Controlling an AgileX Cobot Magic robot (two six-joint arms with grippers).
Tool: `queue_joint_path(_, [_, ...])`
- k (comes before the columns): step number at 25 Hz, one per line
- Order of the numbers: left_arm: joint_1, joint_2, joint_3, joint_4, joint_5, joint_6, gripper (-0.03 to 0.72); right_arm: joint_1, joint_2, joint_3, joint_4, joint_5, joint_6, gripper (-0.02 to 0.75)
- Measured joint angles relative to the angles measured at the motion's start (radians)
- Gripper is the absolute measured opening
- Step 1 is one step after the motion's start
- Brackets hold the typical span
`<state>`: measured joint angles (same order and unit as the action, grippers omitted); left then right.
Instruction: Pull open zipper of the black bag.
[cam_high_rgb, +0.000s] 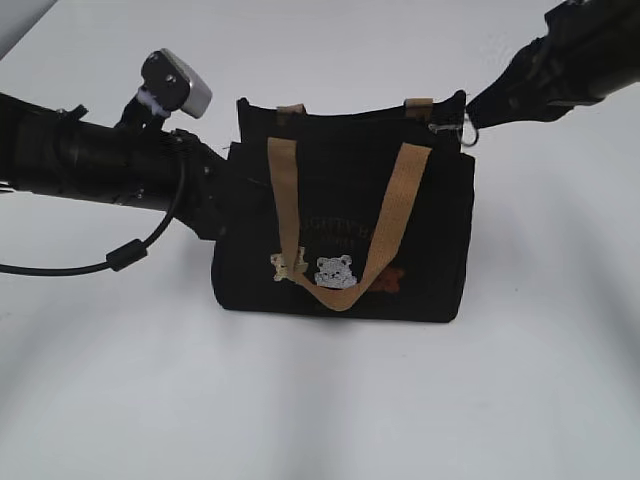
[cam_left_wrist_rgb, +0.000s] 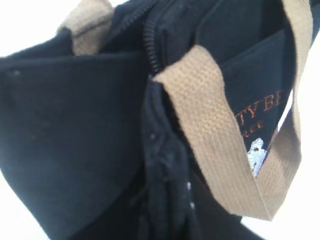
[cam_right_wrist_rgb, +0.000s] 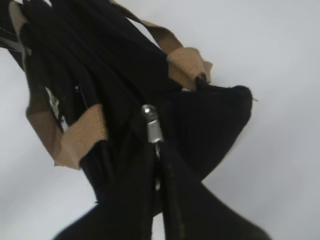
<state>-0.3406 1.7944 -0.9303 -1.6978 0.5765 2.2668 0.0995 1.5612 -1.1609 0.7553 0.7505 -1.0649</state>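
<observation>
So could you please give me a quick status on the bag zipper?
Left gripper shut on the black bag, left end. Right gripper shut on the zipper pull, right end. Zipper already opened. Nothing in the way.

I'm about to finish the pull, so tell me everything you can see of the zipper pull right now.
The zipper pull is a small silver metal clasp with a round ring hanging at the black bag's top right corner. The right gripper's dark fingers are closed on its lower end. The toothed zipper along the top edge looks open.
</observation>
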Motion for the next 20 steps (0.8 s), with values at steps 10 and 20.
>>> queue_joint_path(10, [-0.009, -0.193, 0.0, 0.849, 0.015, -1.44, 0.375, 0.083, -0.109, 0.0, -0.205, 0.283, 0.537, 0.396])
queue_joint_path(20, [-0.015, -0.681, 0.176, 1.324, 0.09, -1.962, 0.281, 0.083, -0.586, 0.206, -0.614, 0.454, 0.869, 0.384])
